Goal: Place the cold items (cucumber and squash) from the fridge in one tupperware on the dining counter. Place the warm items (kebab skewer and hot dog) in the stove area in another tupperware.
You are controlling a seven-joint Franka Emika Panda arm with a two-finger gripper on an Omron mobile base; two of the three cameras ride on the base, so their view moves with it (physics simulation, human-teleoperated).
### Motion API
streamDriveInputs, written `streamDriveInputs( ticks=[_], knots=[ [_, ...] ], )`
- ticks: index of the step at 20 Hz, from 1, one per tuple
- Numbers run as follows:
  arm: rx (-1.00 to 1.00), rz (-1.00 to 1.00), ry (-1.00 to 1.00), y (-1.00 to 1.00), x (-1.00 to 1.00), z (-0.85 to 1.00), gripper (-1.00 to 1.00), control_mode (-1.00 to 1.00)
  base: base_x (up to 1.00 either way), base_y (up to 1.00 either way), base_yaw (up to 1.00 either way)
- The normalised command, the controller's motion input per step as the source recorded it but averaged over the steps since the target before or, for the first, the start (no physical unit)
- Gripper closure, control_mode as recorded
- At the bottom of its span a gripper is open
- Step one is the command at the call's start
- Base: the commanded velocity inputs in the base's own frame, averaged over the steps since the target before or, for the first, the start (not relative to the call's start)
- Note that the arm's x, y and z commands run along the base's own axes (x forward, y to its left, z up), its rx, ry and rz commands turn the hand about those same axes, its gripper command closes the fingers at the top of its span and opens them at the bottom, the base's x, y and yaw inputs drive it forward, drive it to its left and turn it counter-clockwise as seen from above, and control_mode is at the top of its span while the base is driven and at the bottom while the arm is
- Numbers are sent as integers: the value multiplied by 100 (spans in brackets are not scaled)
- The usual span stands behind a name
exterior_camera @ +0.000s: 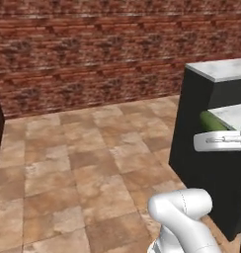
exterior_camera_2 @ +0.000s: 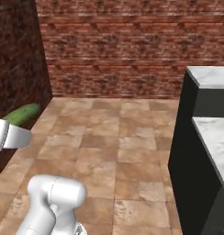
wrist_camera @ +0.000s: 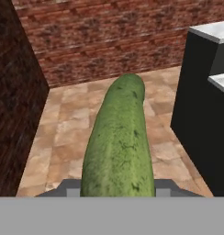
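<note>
Rendered kitchen corner, seen from a mobile robot base. Far across the scene, a red-brown brick wall (exterior_camera_2: 123,50) spanning the back, meeting a darker brick side wall (exterior_camera_2: 15,69) on the left. Below, a tan and brown stone-tile floor (exterior_camera: 83,163) stretching from the near edge up to the walls. On the right, a tall black cabinet block (exterior_camera_2: 192,170) topped by a pale marble surface (exterior_camera_2: 210,75) at its far, higher step and a second marble surface (exterior_camera_2: 217,142) on a nearer, lower step. At the near edge, a white rounded robot arm (exterior_camera: 184,217) rising from the bottom.

Held above the floor, clear of walls and cabinet: a long, dark green cucumber (wrist_camera: 118,142) with a mottled, slightly bumpy skin. In the hand view, standing up the middle and pointing away toward the far wall, near end seated at the claw (wrist_camera: 117,187), grey finger parts (wrist_camera: 68,188) showing at either side of its base. Claw set at a middling width, closed around the cucumber. In the right base view, green tip (exterior_camera_2: 23,114) poking out past the white hand at the left edge. In the left base view, green end (exterior_camera: 211,121) just above the white hand at the right edge, against the black cabinet.
</note>
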Motion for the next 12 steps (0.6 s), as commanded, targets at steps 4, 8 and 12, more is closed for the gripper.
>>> streamDriveInputs(
  ticks=[4, 8, 12],
  knots=[
    [0, 0, 0, 0, 0, 0, 100, 100, 72, 90, -41],
    [0, 0, 0, 0, 0, 0, 100, 100, 100, 77, -54],
    [0, 0, 0, 0, 0, 0, 100, 100, 100, 64, -57]
  ],
)
